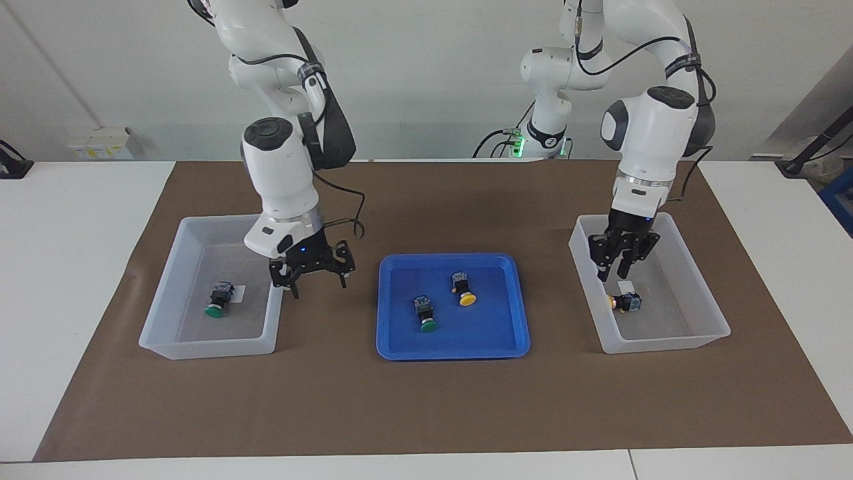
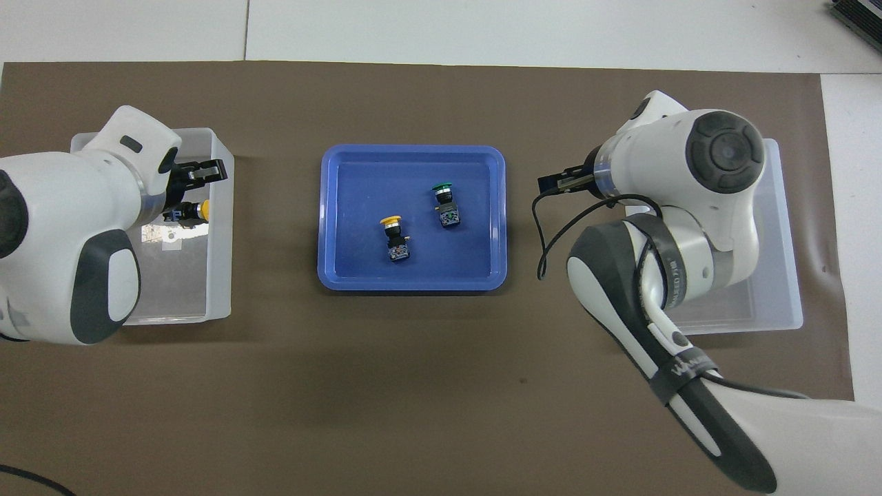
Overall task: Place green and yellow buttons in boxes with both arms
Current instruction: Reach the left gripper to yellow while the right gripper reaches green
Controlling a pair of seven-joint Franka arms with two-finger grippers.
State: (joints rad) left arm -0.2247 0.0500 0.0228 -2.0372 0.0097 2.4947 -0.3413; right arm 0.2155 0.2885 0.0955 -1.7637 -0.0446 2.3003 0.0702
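Observation:
One green button [image 1: 216, 302] lies in the box [image 1: 206, 347] at the right arm's end. One yellow button [image 1: 625, 303] lies in the box [image 1: 666, 343] at the left arm's end; it also shows in the overhead view [image 2: 187, 211]. A green button [image 1: 424, 313] and a yellow button [image 1: 463, 289] lie in the blue tray [image 1: 453, 350]. My right gripper [image 1: 319, 287] is open and empty, over the gap between its box and the tray. My left gripper [image 1: 614, 275] is open and empty, over its box's tray-side wall. In the overhead view the right arm hides its box's button.
The blue tray [image 2: 413, 279] sits mid-table between the two boxes on a brown mat [image 1: 426, 400]. White tabletop surrounds the mat. Both arm bases stand at the robots' edge of the table.

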